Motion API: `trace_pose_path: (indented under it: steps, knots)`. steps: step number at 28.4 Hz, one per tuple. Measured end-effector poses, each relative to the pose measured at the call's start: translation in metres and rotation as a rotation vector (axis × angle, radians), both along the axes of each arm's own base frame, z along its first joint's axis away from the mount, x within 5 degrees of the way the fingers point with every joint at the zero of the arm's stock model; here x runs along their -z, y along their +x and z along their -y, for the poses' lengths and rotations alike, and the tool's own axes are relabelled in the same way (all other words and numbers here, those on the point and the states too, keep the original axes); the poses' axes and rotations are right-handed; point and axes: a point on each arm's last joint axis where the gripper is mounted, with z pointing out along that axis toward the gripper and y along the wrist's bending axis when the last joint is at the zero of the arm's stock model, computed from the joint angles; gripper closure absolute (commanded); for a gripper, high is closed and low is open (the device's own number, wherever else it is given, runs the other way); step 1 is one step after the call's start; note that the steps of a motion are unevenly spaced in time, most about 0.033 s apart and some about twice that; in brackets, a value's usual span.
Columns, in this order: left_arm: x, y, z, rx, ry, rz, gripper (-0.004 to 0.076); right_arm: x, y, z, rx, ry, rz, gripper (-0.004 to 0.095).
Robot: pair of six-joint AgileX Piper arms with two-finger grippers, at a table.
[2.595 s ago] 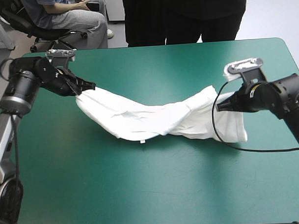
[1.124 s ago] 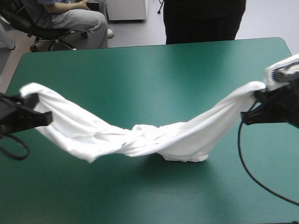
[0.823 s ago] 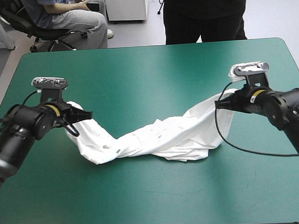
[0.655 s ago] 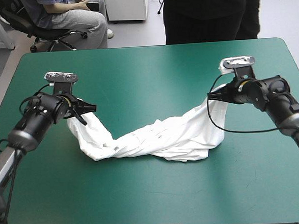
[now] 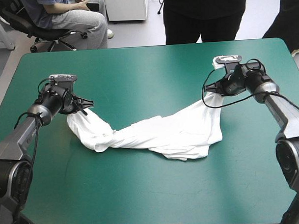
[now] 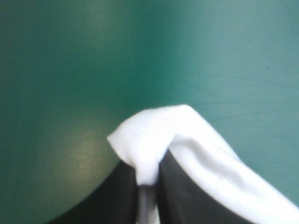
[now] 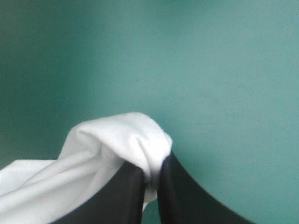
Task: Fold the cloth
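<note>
Both ends of the T-shirt [image 5: 165, 136] are pinched. My left gripper [image 5: 85, 105] has its black fingers pressed nearly together on one bunched corner, and my right gripper [image 5: 208, 89] clamps the other the same way. Between them the white cloth sags crumpled onto the teal-green table [image 5: 142, 191], near its middle.

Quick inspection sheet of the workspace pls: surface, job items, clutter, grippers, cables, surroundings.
surface: teal-green cover, bare apart from the T-shirt.
job's things: T-shirt, white, crumpled, strung between both grippers, its middle sagging onto the cover.
clutter: nothing seen.
grippers: left gripper shut on one end of the T-shirt; right gripper shut on the other end; both low over the cover.
cables: nothing seen beyond the robot's own.
surroundings: people and a white cabinet beyond the table's top edge.
</note>
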Motion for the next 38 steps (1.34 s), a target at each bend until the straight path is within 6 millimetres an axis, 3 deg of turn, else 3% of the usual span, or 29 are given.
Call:
trace_pose_path:
  steps: [1, 2, 5, 10, 18, 23, 28, 38]
  knots:
    - [0.005, 0.001, 0.0, 0.008, 0.0, -0.028, 0.0316, 0.002, 0.0, -0.001, -0.006, 0.009, -0.013, 0.0488]
    - [0.009, 0.0, 0.0, 0.017, 0.004, -0.053, 0.0241, 0.002, -0.001, -0.002, -0.015, 0.014, -0.018, 0.0435]
    - [0.01, -0.004, 0.0, 0.014, 0.011, -0.105, 0.0139, 0.001, -0.002, -0.003, -0.035, 0.017, -0.043, 0.0409]
    - [-0.026, -0.022, -0.006, -0.001, 0.056, -0.153, 0.0174, -0.017, -0.017, -0.001, -0.074, -0.009, -0.118, 0.0409]
    - [-0.115, -0.091, -0.016, 0.008, 0.059, 0.003, 0.0244, -0.1, -0.072, 0.006, -0.099, -0.006, 0.033, 0.0482]
    - [-0.143, -0.122, -0.021, 0.002, 0.049, 0.076, 0.0246, -0.132, -0.099, 0.01, -0.103, -0.001, 0.118, 0.0492]
    - [-0.133, -0.112, -0.02, 0.001, 0.049, 0.037, 0.0246, -0.132, -0.103, 0.011, -0.105, -0.003, 0.097, 0.049]
    - [-0.06, -0.046, -0.029, -0.001, -0.072, -0.149, 0.0246, -0.131, -0.104, 0.011, -0.109, -0.007, 0.074, 0.049]
